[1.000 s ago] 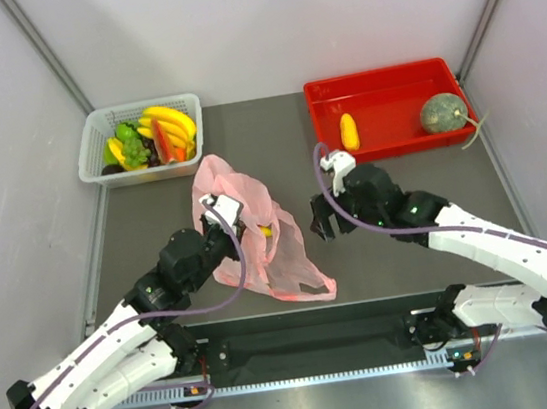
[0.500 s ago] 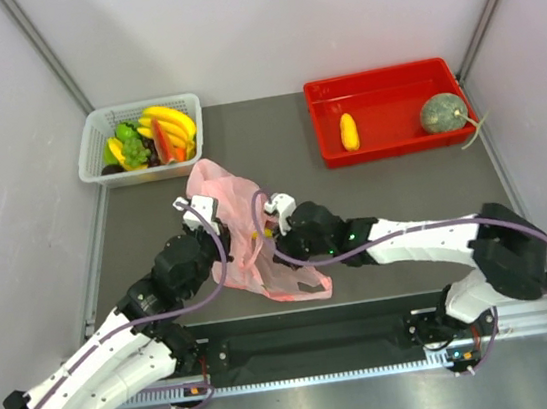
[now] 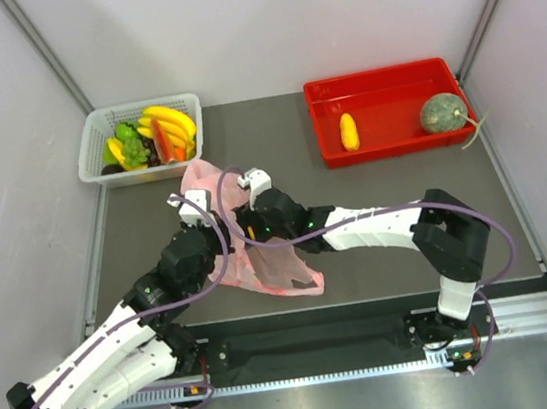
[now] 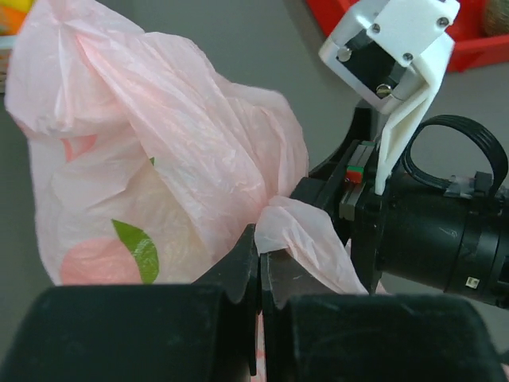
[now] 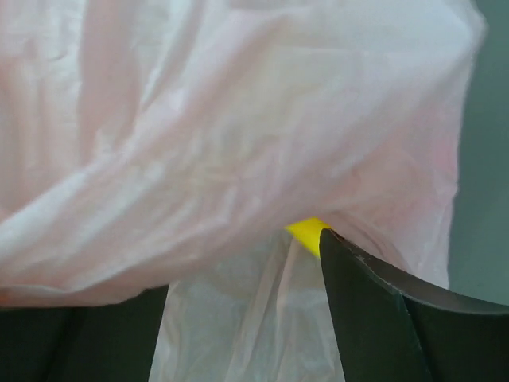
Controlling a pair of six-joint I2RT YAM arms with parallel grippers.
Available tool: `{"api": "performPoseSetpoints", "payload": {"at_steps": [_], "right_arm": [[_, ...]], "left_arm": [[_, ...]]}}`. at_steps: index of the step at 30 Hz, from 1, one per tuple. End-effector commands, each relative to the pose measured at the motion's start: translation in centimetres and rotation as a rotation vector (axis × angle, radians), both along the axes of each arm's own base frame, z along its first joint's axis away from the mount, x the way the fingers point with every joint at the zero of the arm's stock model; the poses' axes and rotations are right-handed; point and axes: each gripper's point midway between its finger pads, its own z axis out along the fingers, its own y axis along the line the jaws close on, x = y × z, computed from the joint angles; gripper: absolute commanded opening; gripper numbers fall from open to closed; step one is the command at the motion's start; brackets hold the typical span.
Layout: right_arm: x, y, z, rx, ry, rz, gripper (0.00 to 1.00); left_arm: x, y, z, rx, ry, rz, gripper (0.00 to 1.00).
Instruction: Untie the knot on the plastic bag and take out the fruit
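The pink plastic bag (image 3: 280, 269) lies crumpled at the table's middle. My left gripper (image 3: 204, 212) is shut on a fold of its film (image 4: 296, 231) at the upper left and holds it up. My right gripper (image 3: 249, 230) is open and pushed in among the bag's folds from the right, with film (image 5: 238, 159) draped over its jaws. A small yellow fruit (image 5: 306, 232) shows just past its right finger (image 5: 382, 318). A peach fruit with a green leaf (image 4: 89, 264) is printed on the film. No tied knot shows. A green melon (image 3: 440, 113) and an orange oblong fruit (image 3: 349, 132) lie in the red tray (image 3: 378, 82).
A white basket (image 3: 93, 137) with larger bananas, grapes and red slices stands at the back left. The red tray stands at the back right. The right arm (image 3: 377, 226) stretches across the table's middle. Grey walls close in both sides.
My right gripper has swung left from beside the bag into the bag's folds. My left gripper has shifted a little left and back, still gripping the film.
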Motion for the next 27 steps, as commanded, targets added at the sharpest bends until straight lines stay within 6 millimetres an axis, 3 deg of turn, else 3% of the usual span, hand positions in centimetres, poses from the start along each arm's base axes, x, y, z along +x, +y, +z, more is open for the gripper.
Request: {"api": "performPoseSetpoints", "payload": {"at_steps": [1,2,7,16,20,27], "right_arm": [[3.5,0.8,0.9,0.014,-0.046,-0.171,0.74],[3.8,0.7,0.6,0.002,-0.038,-0.193,0.82],[5.7,1.0,-0.3,-0.032,-0.058,-0.291,1.0],[8.2,0.4,-1.8,-0.084,-0.083,-0.409,0.99],[9.5,0.8,-3.4,-0.094,-0.05,-0.416,1.0],[9.6,0.6,-6.0,-0.082,-0.013,-0.424,1.0]], "left_arm": [[0.7,-0.5,2.4,-0.096,-0.068,0.021,0.0],[0.8,-0.4,2.5,-0.094,-0.077,0.024,0.0],[0.7,0.2,1.1,-0.07,-0.084,0.036,0.0],[0.1,0.3,-1.0,-0.08,-0.074,0.022,0.0],[0.1,0.6,-1.7,-0.074,-0.071,0.029,0.0],[-0.2,0.4,-3.0,-0.085,-0.045,0.024,0.0]]}}
